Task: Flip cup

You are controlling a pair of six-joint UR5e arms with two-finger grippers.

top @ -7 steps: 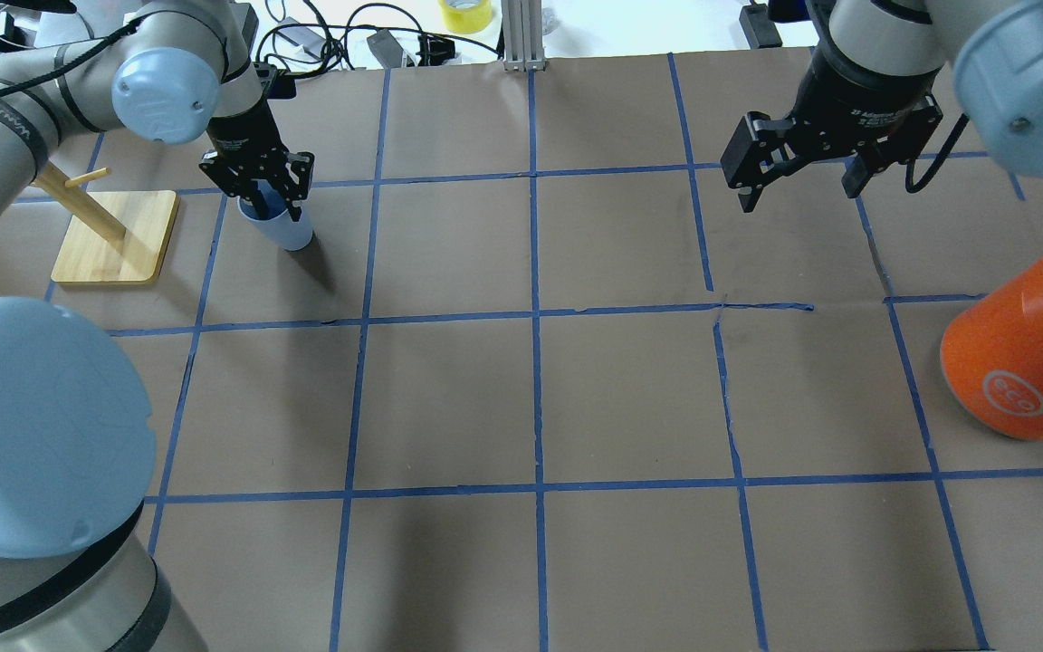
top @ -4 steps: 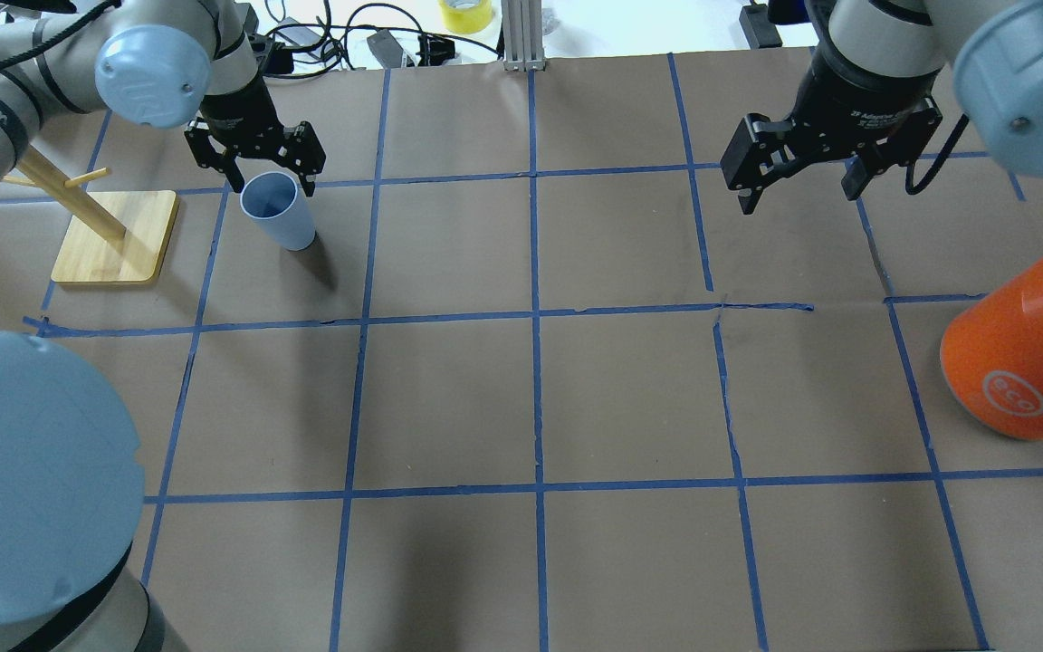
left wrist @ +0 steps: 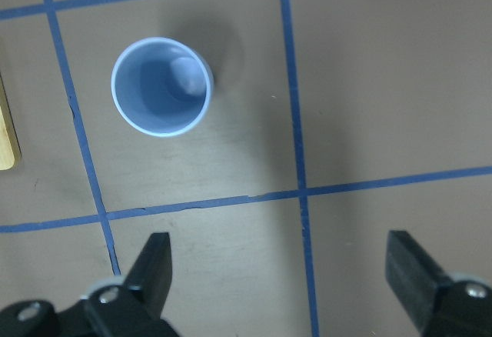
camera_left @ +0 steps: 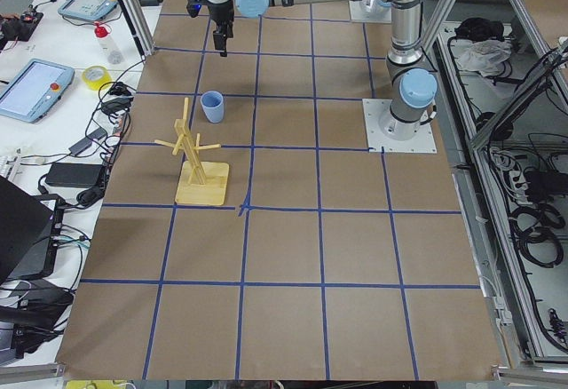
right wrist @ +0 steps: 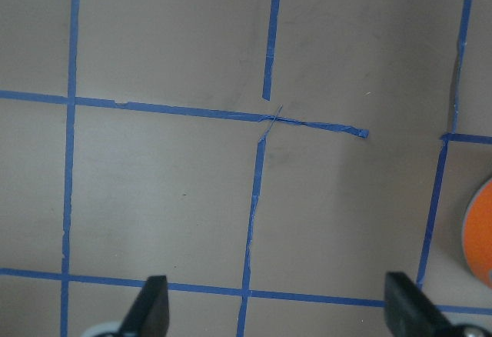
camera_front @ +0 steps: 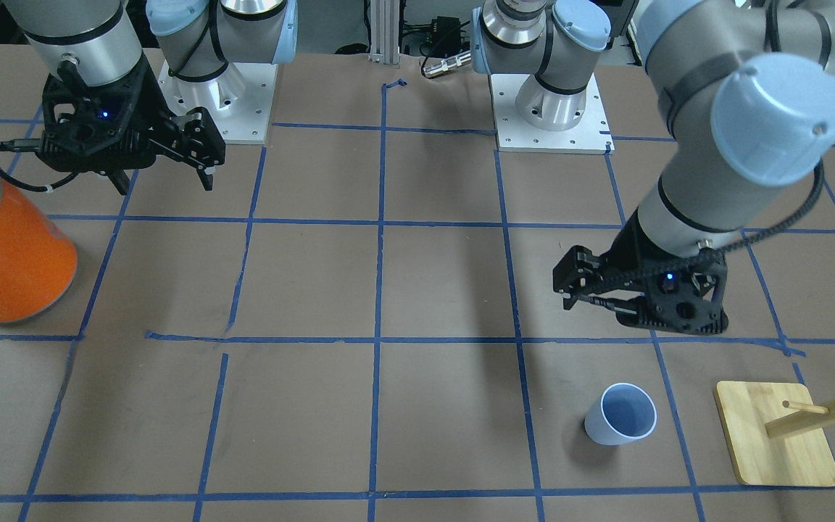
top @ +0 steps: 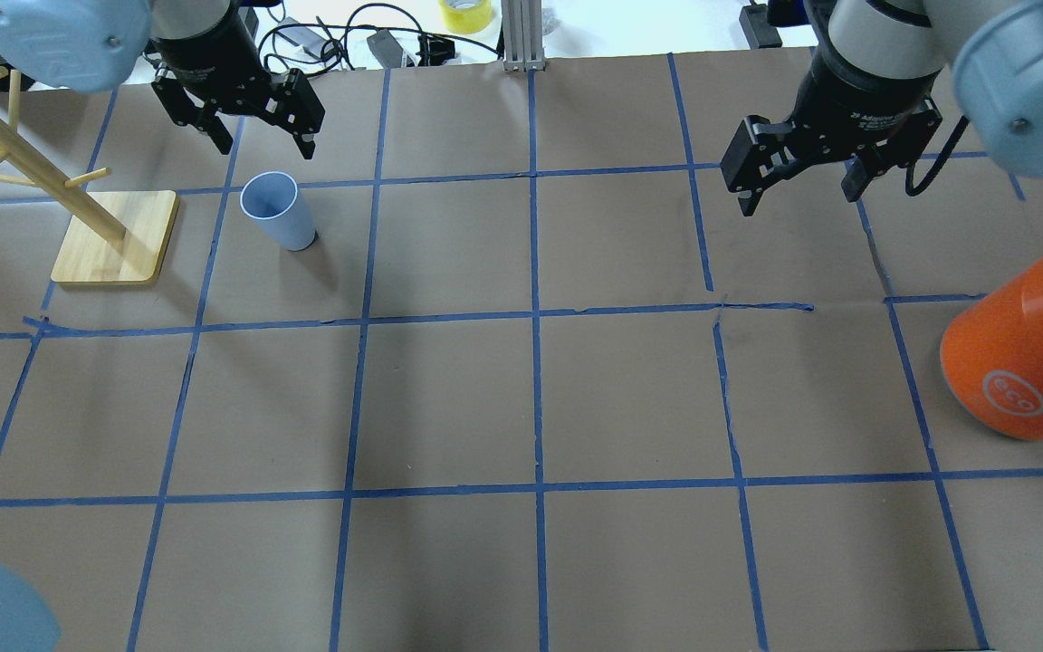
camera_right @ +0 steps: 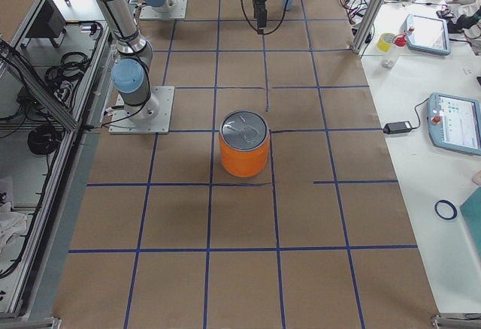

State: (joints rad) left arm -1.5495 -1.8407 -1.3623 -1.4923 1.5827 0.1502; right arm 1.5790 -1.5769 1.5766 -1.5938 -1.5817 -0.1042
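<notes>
The pale blue cup stands upright, mouth up, on the brown table paper, free of both grippers. It also shows in the front view, the left side view and the left wrist view. My left gripper is open and empty, raised above the table just beyond the cup; its fingers frame bare paper. My right gripper is open and empty, hovering over the table's far right part.
A large orange can with a silver lid stands at the right edge. A wooden peg stand stands just left of the cup. Cables and a yellow tape roll lie past the far edge.
My left gripper has let go of the cup's rim, opened wide and lifted away toward the far edge. The cup stays upright in place. The right arm has not moved.
</notes>
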